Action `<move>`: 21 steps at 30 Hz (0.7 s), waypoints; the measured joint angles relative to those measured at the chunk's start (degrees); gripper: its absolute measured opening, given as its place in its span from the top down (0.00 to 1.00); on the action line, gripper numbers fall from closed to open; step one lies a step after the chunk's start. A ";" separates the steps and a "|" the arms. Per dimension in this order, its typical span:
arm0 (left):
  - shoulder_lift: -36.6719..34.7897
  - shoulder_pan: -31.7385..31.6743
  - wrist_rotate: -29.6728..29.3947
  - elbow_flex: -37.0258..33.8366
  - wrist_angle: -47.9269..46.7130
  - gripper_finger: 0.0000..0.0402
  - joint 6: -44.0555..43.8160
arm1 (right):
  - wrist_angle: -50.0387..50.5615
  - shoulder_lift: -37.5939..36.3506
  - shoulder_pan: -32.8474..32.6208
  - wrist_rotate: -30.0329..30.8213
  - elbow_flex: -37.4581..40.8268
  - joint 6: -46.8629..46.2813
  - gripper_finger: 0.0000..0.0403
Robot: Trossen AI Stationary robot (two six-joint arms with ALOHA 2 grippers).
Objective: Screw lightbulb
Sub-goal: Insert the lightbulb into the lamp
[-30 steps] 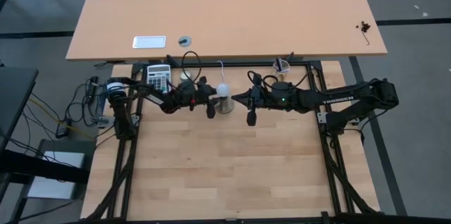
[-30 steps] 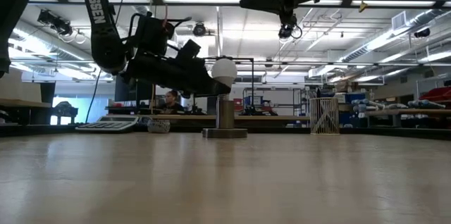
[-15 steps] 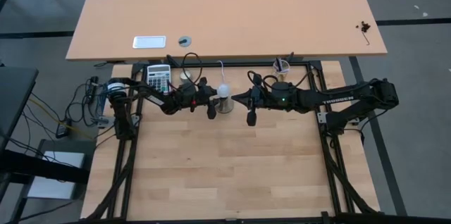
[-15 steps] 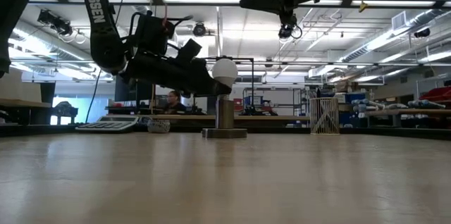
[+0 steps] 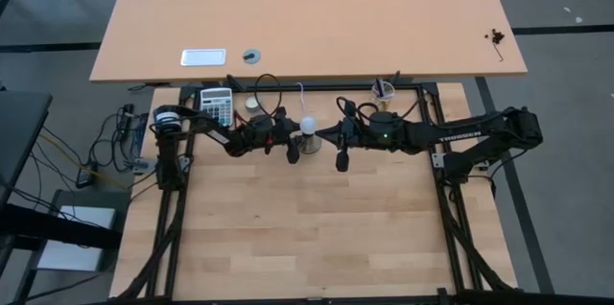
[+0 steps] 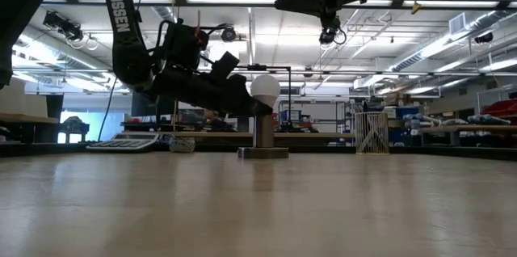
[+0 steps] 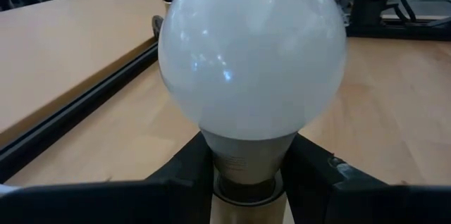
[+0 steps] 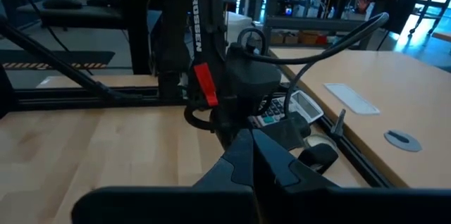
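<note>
Left claw (image 7: 246, 175) grips lightbulb (image 7: 251, 55) at its neck, seated on socket (image 6: 263, 137). Right claw (image 8: 248, 155) closed, idle, raised. Risk: tilted grip cross-threads bulb or drags socket.

2 dark arms are reaching over the table: 1 left gripper (image 5: 291, 142) and 1 right gripper (image 5: 339, 144). 1 lightbulb (image 5: 308, 125) is sitting in 1 socket (image 6: 263, 137). 1 calculator (image 5: 217, 105) is lying far left, 1 mesh cup (image 6: 371, 132) far right.
</note>
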State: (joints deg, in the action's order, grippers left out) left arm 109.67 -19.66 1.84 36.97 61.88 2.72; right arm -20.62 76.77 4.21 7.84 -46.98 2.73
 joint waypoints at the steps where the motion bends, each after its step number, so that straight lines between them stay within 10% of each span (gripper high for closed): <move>1: 0.00 0.00 -0.22 0.00 -0.29 0.68 -0.10 | 0.14 0.00 0.00 0.00 0.00 0.00 0.99; 21: 0.00 0.28 -1.39 -0.02 -1.19 0.55 0.00 | 0.14 0.06 0.30 -0.01 0.00 -3.78 0.99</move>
State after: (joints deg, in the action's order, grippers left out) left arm 109.67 -19.38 0.45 36.95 60.69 2.72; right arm -20.49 76.83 4.50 7.83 -46.98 -1.05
